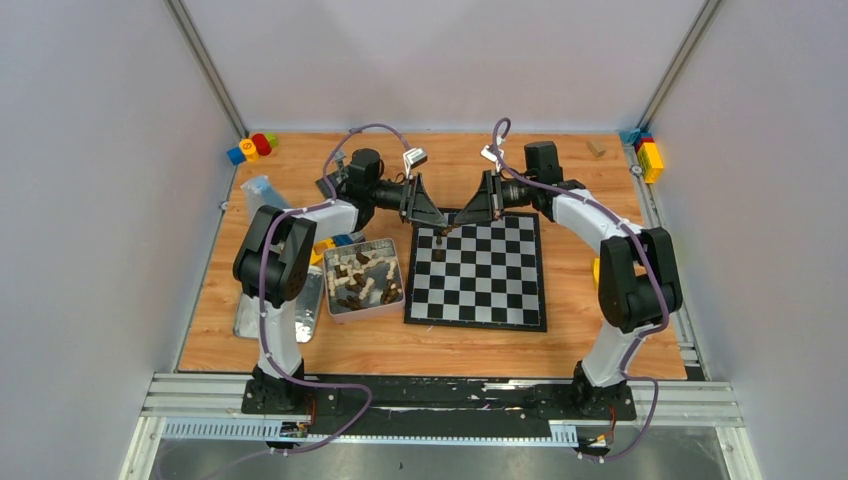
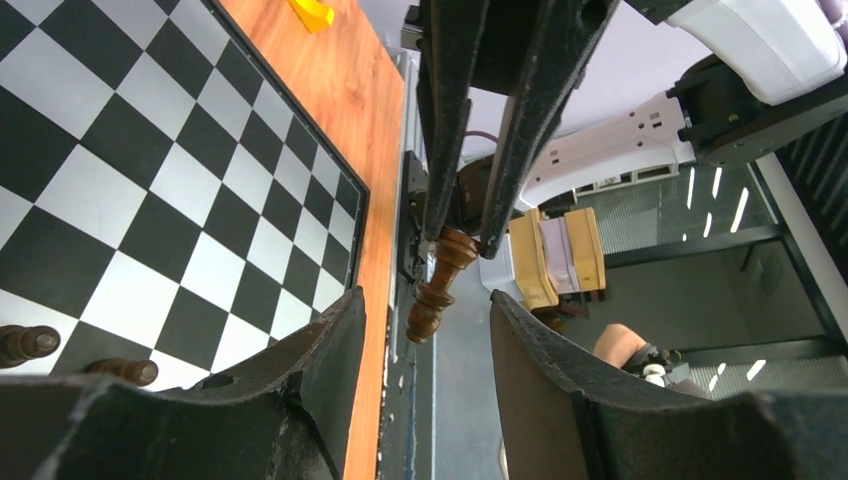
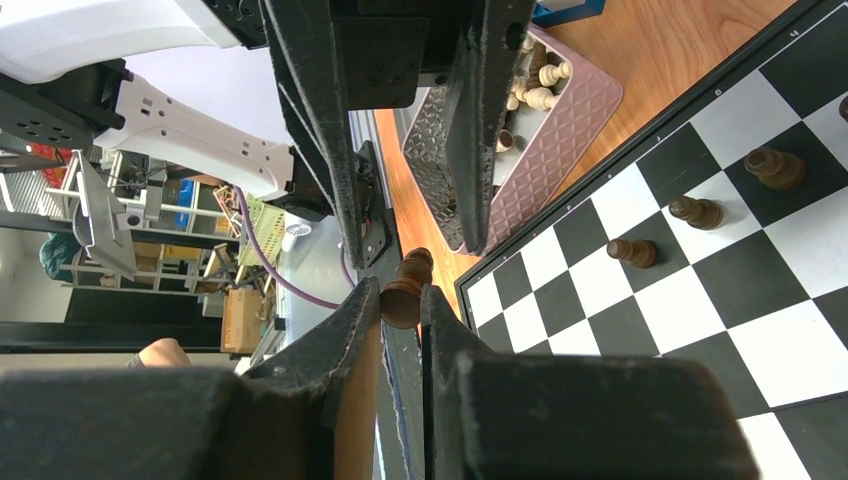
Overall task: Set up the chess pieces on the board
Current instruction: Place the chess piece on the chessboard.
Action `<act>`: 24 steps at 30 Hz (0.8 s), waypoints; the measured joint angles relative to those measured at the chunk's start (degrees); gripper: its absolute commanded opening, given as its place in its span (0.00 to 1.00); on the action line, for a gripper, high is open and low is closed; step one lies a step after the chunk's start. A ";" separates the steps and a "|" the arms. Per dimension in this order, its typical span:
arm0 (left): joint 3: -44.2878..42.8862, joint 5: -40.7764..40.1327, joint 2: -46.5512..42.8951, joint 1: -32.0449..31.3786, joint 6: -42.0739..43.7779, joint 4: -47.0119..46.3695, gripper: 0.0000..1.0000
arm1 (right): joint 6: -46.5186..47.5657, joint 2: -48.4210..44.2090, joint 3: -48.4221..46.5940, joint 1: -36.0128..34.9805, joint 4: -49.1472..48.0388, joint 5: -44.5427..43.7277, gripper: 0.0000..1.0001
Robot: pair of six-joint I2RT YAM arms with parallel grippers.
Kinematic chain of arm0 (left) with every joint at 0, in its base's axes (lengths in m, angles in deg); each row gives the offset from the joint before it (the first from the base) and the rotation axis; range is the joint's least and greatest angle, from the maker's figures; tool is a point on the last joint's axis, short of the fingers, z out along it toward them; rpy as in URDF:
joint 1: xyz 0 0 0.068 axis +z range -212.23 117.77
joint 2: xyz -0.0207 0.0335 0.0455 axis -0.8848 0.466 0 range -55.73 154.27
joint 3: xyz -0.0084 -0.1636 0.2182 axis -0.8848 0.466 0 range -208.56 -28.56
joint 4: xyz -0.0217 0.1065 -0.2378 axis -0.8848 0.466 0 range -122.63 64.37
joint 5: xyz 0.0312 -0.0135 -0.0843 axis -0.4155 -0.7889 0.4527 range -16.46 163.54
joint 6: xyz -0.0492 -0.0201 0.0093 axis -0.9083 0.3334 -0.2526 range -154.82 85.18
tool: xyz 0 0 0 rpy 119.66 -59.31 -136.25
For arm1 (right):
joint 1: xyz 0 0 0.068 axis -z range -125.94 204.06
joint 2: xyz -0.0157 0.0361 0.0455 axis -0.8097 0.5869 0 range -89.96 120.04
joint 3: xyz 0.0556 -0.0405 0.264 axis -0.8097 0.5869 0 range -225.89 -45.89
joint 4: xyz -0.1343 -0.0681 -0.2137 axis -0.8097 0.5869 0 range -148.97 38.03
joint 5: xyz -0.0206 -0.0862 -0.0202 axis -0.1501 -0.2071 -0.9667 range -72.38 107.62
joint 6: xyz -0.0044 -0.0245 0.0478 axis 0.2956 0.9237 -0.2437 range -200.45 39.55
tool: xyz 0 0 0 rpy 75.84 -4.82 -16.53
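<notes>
Both arm bases sit at the near edge of the counter (image 1: 450, 345) in the top view; the arms reach forward and inward until the left tool (image 1: 436, 222) and right tool (image 1: 452, 224) meet tip to tip. Directly beneath the tools lies the far-left corner of the board (image 1: 500, 290). A metal tin (image 1: 335, 300) holding loose brown and cream chess pieces (image 1: 362, 278) stands on the near side of the left tool, just beside the board's left edge. Left wrist view: the left tool's jaws stand apart, at a middling gap. A dark brown piece (image 2: 440, 280) hangs between them and seems to touch neither finger. The right tool comes in from opposite and pinches that piece at one end. Two dark pieces (image 2: 125, 370) stand on board squares beside the left tool's finger. Right wrist view: the right tool's jaws are narrow, closed on the dark brown piece at its wider end. The other end of the piece points into the gap of the left tool facing it. Three dark pieces (image 3: 697, 211) stand in a row on the board off to one side of the right tool. The tin lies beyond the left tool's fingers.
</notes>
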 measured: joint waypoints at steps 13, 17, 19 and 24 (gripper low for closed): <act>1.49 0.44 0.00 -0.39 -4.55 -5.92 0.49 | -2.03 2.08 -0.07 1.16 -1.16 0.81 0.00; 1.49 0.44 0.00 -0.66 -4.57 -6.01 0.52 | -2.40 2.16 -0.09 1.16 -1.46 1.18 0.00; 1.49 0.44 0.00 -0.81 -4.59 -6.19 0.53 | -2.49 2.19 -0.11 1.16 -1.73 1.27 0.00; 1.49 0.44 0.00 -1.18 -4.35 -6.19 0.54 | -2.93 2.19 -0.59 1.16 -2.34 1.62 0.00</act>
